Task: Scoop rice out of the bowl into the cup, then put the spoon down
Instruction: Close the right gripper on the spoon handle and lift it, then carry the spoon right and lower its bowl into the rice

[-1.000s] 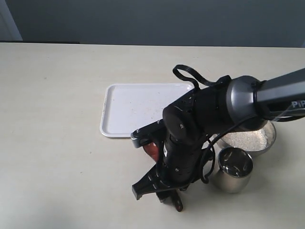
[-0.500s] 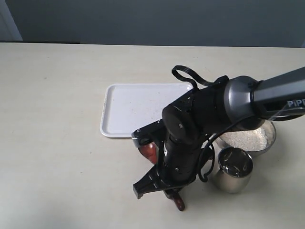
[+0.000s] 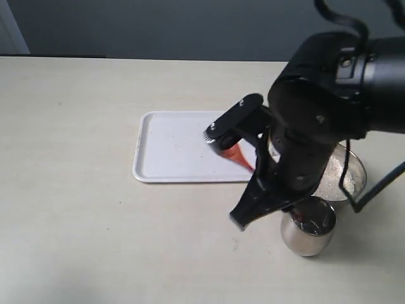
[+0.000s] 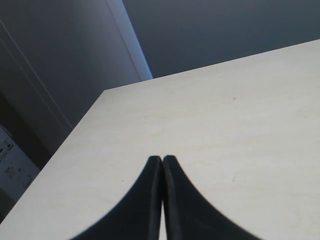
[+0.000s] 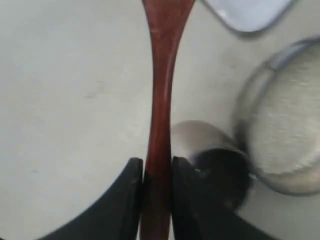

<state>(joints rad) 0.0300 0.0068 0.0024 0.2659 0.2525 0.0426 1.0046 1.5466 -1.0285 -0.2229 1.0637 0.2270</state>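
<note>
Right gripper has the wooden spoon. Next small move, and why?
Probably swing the right gripper sideways to bring the spoon head over the wide shiny steel bowl, then dip it into the white rice. The slim reddish-brown wooden spoon is clamped by its handle, but its head sits beside the bowl, near the flat white tray, so nothing can be scooped yet.

Exterior high over table (image 3: pixel 69 240), left wrist low, right wrist shares cup (image 5: pixel 200 136)

Wooden spoon (image 5: pixel 161 75) showing smooth reddish-brown sheen, steel cup (image 3: pixel 308 229) and bowl (image 3: pixel 359 172) gleaming (mirror-bright, polished), rice (image 3: pixel 334 178) looking matt and granular, white tray (image 3: pixel 171 152) appearing smooth plastic, table (image 3: pixel 76 221) reading matt.
</note>
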